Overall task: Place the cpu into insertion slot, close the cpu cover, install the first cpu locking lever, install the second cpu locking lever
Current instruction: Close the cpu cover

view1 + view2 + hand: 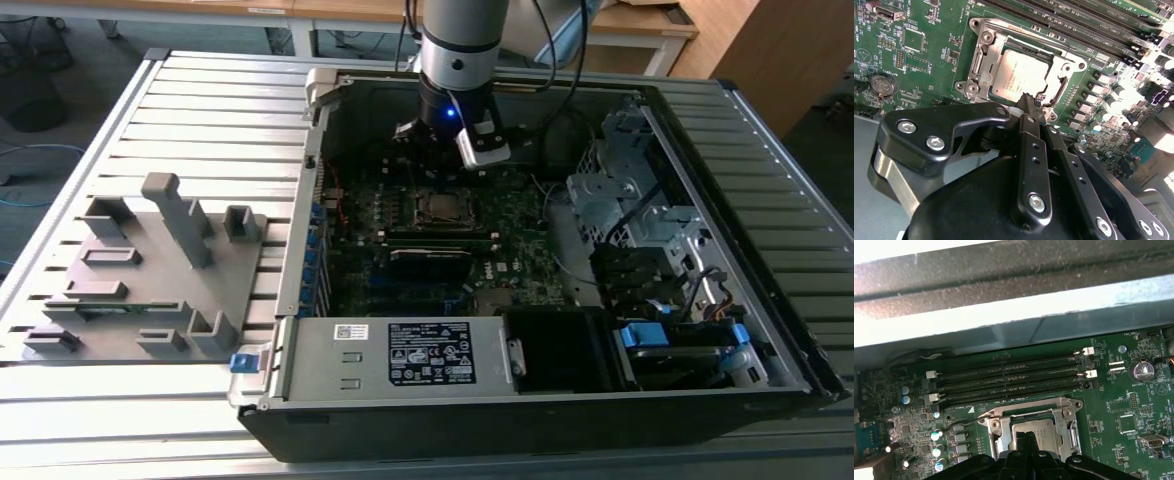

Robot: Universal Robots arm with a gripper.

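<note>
The cpu (1021,75) lies flat in the slot (1026,50), just above the middle of the exterior view, with the cover (985,44) framing its face. It looks light, stiff and fragile, so it is best held by its bare edges and kept level. The gripper (1030,100) has its fingers pressed together, nothing seen between them, with the tips at the cpu's edge.

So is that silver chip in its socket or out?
In: the cpu lies flat inside the insertion slot, whose metal rim surrounds it.
</note>
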